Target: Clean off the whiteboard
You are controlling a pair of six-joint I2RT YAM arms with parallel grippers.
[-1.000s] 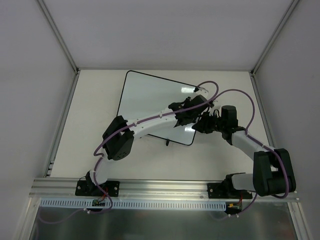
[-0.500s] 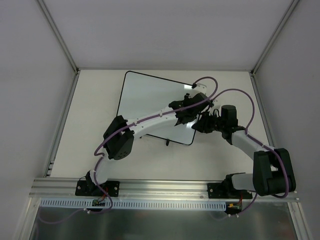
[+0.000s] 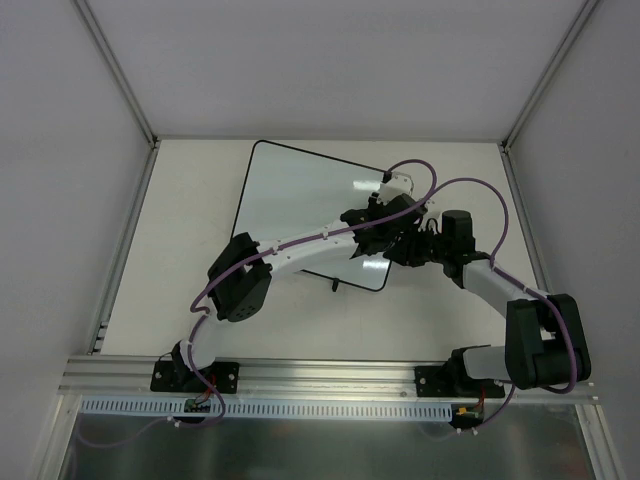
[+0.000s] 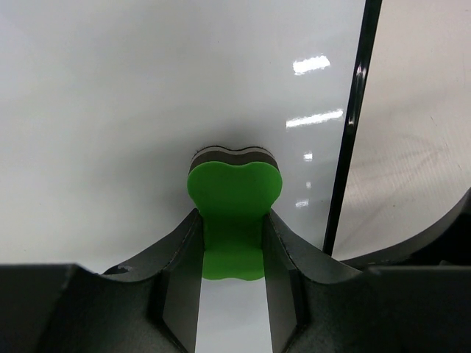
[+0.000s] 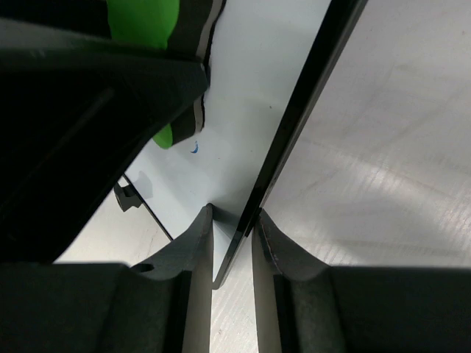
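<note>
Flat white black-rimmed whiteboard [image 3: 300, 190] nearly clean; one blue speck [image 5: 194, 148] to wipe. L gripper [image 4: 232, 220] jaws clamp small green eraser block [image 4: 234, 187]; R gripper [image 5: 234, 220] jaws pinch board rim.

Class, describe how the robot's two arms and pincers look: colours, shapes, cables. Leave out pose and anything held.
Both the left arm and right arm have white tubular links between black joint housings. Purple cables run along each, looping free near the wrists. The left pincer and right pincer each have two dark, flat fingers flaring toward the base.
</note>
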